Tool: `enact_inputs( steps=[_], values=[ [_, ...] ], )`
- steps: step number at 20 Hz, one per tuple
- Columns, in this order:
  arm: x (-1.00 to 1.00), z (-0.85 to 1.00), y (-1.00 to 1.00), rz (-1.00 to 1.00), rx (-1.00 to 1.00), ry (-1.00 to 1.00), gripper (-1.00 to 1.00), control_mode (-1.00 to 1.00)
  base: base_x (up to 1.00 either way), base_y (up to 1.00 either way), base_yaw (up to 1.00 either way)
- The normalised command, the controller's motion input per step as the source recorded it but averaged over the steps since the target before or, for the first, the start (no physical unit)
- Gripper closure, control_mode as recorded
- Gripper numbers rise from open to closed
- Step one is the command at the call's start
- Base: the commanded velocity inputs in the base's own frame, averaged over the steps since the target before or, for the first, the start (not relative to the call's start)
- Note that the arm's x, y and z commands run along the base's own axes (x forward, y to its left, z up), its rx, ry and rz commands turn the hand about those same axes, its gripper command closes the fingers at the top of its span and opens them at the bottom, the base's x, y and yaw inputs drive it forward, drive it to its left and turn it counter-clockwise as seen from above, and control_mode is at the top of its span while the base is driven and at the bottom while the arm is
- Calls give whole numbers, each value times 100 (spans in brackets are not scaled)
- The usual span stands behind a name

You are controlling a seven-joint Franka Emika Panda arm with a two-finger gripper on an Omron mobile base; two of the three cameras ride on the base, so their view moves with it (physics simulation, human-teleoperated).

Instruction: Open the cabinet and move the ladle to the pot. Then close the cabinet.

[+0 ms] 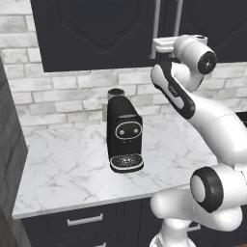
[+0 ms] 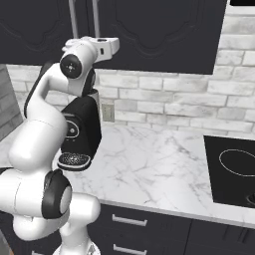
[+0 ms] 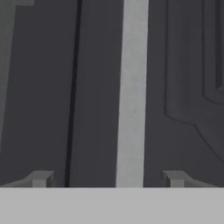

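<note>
**Reaching for the cabinet handle, jaws spread wide**

Starting nearest the cameras, a white robot arm (image 1: pixel 193 111) rises from its base in front of black drawers (image 1: pixel 84 220) with short horizontal handles. Behind them lies a white marble counter (image 1: pixel 72 169). On it stands a tall black coffee machine (image 1: pixel 124 136), against a wall of pale grey brick. In the right base view, a black cooktop (image 2: pixel 231 169) sits at the counter's far right, with 1 full burner ring and part of another drawn on it.

Farthest back and highest hangs the cabinet (image 1: pixel 96 29), black, with 2 ornate raised-panel doors, both closed. Its 2 long silver bar handles run vertically on either side of the centre seam. The gripper (image 3: pixel 107 179) is raised to the lower end of them, released and holding nothing. In the hand view, 1 handle (image 3: pixel 132 87) stands upright between the 2 fingertips (image 3: pixel 41 178) (neither appears to touch it).

The ladle is presumably inside the cabinet, hidden behind the doors. The pot cannot be made out.

Risks, as a judgement: the jaws may close before the handle sits deep enough between them, so the fingers slip off when pulling. Gripping so low on the bar could also let the hand slide off its end. A pull that ignores the door's hinge arc might jam the door or break the grip.
</note>
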Motion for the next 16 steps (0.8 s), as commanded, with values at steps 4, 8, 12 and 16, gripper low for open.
enact_inputs(
  steps=[4,8,12,16],
  values=[
    [44,0,-6,0,0,0,-100,-100,0,0,0],
    [45,0,-3,0,0,0,-100,-100,0,0,0],
    [53,0,0,0,0,0,100,-100,0,0,0],
    [39,0,0,0,0,0,100,-100,0,0,0]
  ],
)
